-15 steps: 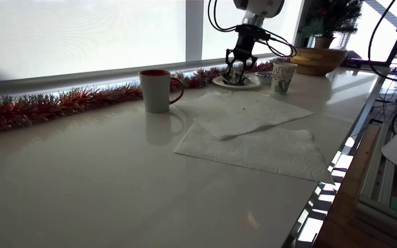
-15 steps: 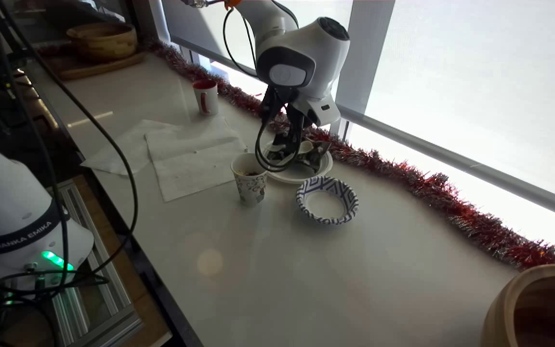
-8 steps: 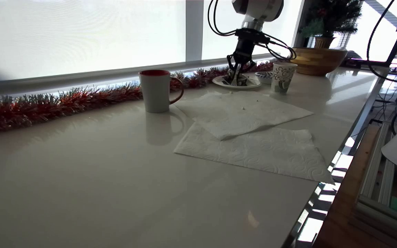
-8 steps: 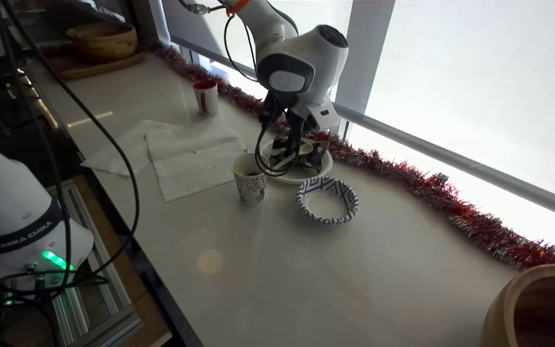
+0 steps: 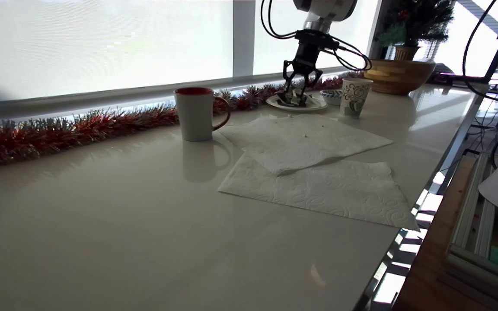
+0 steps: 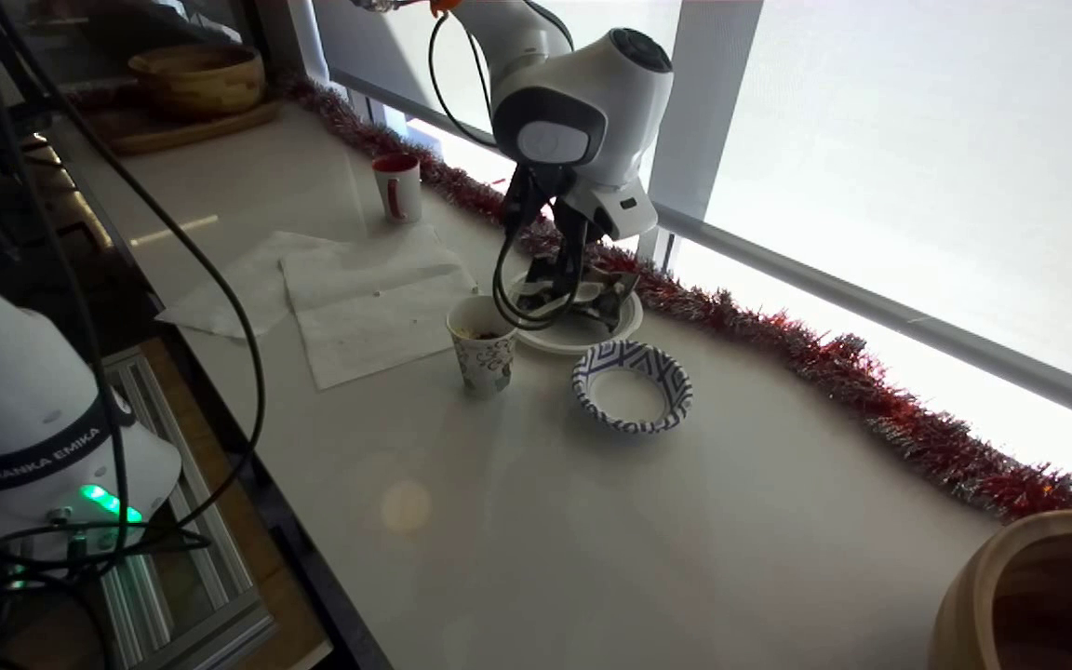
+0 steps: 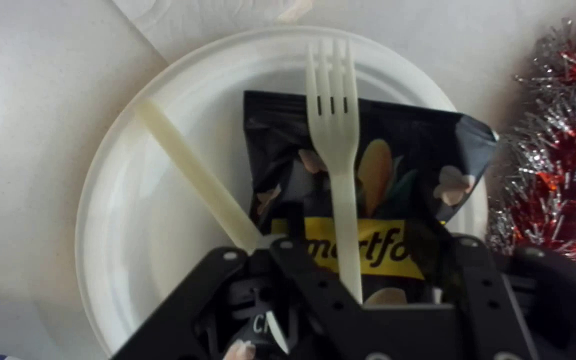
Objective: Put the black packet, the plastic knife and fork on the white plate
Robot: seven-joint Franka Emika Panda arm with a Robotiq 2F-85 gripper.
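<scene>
The white plate (image 7: pixel 113 220) holds the packet, fork and knife in the wrist view; it also shows in both exterior views (image 5: pixel 316 105) (image 6: pixel 587 333). The black packet (image 7: pixel 400 132) with a yellow label lies on it, its right corner reaching over the rim. The pale plastic fork (image 7: pixel 337 150) lies on top of the packet, tines toward the rim. The plastic knife (image 7: pixel 195 172) lies diagonally, handle end on the rim, the rest passing beneath my left finger. My gripper (image 7: pixel 360 225) is open above the packet, fingers on either side of the fork handle; it shows open in an exterior view (image 5: pixel 295 100).
A patterned paper cup (image 6: pixel 485 354) and a blue-white bowl (image 6: pixel 634 386) stand beside the plate. Paper towels (image 5: pixel 309 142) and a white mug (image 5: pixel 195 114) are nearby. A tinsel garland (image 7: pixel 563 165) runs close along the window side. A wooden bowl (image 6: pixel 1048 596) stands farther off.
Half a second ago the gripper was lower, with its fingers closer together at the fork. Now it is higher and the fingers are apart; the fork lies loose on the packet.
</scene>
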